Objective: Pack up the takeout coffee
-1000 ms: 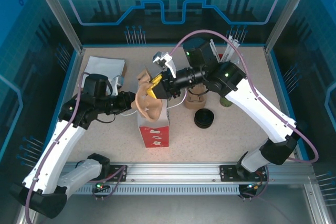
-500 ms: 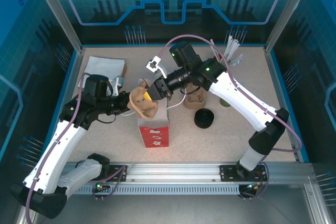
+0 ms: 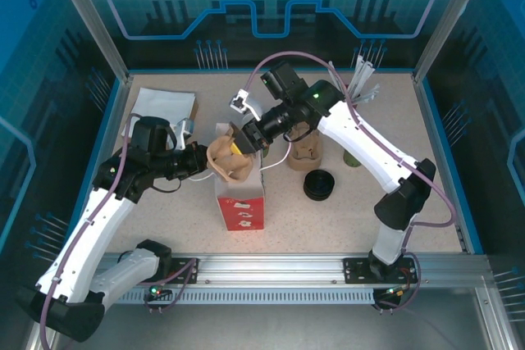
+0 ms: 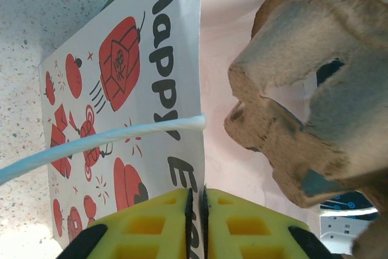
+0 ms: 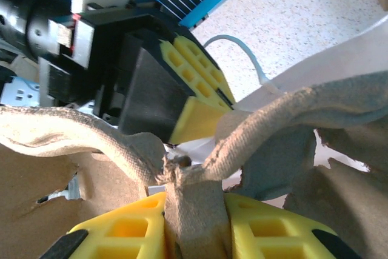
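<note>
- Bag (image 3: 242,202) stands upright mid-table, mouth up. The carrier (image 3: 230,160) sits tilted at that mouth, wedged between my two grippers; can't tell how far in it is.
- L gripper (image 3: 199,161) is at the bag's left rim. R gripper (image 3: 246,141) reaches in from the back right. Tight there, arms nearly meeting over the bag.
- Open room: bare table (image 3: 369,219) front right of the bag, and a strip front left.
- Coffee (image 3: 350,160) stands on the table towards the back right, partly under my R forearm, well apart from the bag. A brown stack (image 3: 306,152) is just left of it, and black lids (image 3: 320,184) sit nearer the front, between bag and coffee.
- L wrist cam: my yellow pads (image 4: 242,228) are closed tight on the bag's white wall, paper pinched between them. It also gives the printed side w/ red drawings and black letters, a white cord handle (image 4: 91,144) across it, and the carrier just beside the rim.
- R wrist cam: my pads (image 5: 121,235) are clamped on the carrier's centre ridge, w/ the L gripper's black body just beyond.
- Surface is speckled beige. Blue-lit walls, metal posts, a rail along the near edge.
</note>
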Robot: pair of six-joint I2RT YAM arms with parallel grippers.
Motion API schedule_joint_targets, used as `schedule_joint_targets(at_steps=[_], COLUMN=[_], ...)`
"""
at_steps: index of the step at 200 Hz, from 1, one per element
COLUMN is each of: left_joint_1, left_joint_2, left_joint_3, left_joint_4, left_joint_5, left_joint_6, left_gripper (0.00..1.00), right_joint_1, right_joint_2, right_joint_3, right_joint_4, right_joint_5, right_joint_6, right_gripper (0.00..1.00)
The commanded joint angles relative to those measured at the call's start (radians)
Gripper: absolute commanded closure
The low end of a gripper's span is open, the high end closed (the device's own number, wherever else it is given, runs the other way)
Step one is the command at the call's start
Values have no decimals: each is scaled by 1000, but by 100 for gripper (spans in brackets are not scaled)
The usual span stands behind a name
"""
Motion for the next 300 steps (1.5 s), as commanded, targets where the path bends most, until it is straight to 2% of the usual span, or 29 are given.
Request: schedule_joint_targets(at_steps=[1, 44, 79, 146, 256, 300], left_joint_1=[8, 8, 8, 8, 7, 7], left_joint_2=[-10, -10, -10, -14, 28, 69], left_joint_3=[-14, -7, -4, 5, 40, 79], left_joint_4=[9, 21, 18, 12, 33, 25], left_joint_5=[25, 39, 54, 72, 67, 55], left_joint_6=[29, 40, 54, 60, 57, 62], left_gripper=[89, 97, 100, 100, 100, 100], right_joint_1=[-5, 11, 24, 51, 99, 131], right_joint_2=[28, 67, 73, 104, 137, 161], right_joint_3=[58, 118, 131, 163, 200, 230], right_joint_4=[-99, -170, -187, -251, -320, -366], right_joint_5=[59, 156, 232, 366, 476, 563], right_joint_6=[-64, -99, -101, -135, -194, -237], right_gripper=[75, 75, 75, 75, 75, 75])
